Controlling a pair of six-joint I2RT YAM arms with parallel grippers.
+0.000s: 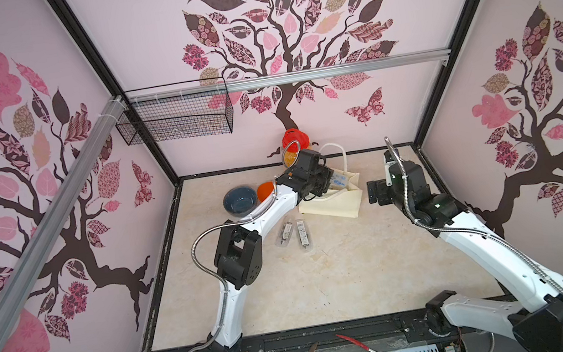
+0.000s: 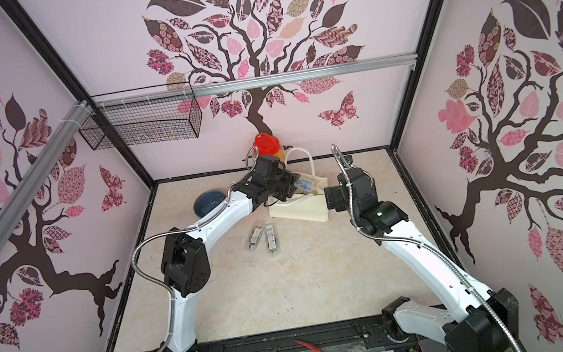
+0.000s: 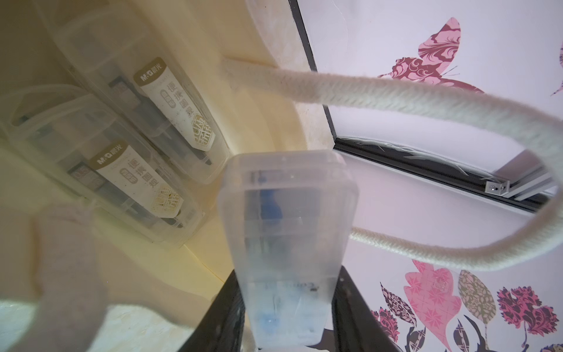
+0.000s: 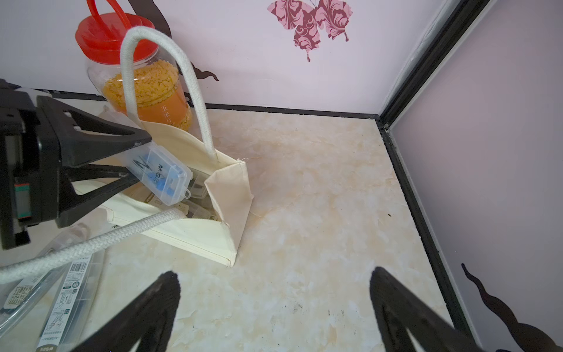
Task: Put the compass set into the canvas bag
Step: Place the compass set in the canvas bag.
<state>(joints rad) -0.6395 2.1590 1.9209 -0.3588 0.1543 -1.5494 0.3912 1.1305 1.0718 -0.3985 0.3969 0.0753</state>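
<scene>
1. Both top views: the left fingers (image 1: 326, 182) (image 2: 290, 187) reach over the mouth of the canvas bag (image 1: 333, 209) (image 2: 300, 213). They pinch a clear compass set (image 1: 339, 180) (image 2: 306, 184), which sticks out past the fingertips above the opening.
2. Both top views: the right fingers (image 1: 376, 191) (image 2: 334, 197) are spread wide and hold nothing. They hang to the right of the bag, clear of it.
3. Both top views: two cases (image 1: 294, 235) (image 2: 263, 240) lie side by side on the desk (image 1: 326, 290) (image 2: 289, 295), short of the left fingers and toward the arm bases. A blue bowl (image 1: 239, 200) (image 2: 209, 204) sits behind the left forearm. A red-lidded jar (image 1: 294, 141) (image 2: 266, 143) stands beyond the fingertips at the back wall.
4. Left wrist view: the left fingers (image 3: 350, 317) are clamped on the sides of the compass set (image 3: 286, 231). A blue part shows through the cloudy plastic. Ahead of the fingertips two labelled cases (image 3: 146, 146) lie inside the bag, against its cream wall (image 3: 213, 30). A rope handle (image 3: 426, 100) loops past the set's far end.
5. Right wrist view: the right fingers (image 4: 143, 314) are wide apart with bare desk (image 4: 304, 213) between them. Beyond them the left fingers (image 4: 100, 143) hold the compass set (image 4: 158, 173), tilted, over the open bag (image 4: 198, 234). More cases show inside, under the set. One handle (image 4: 189, 79) stands upright in front of the jar (image 4: 143, 88).
</scene>
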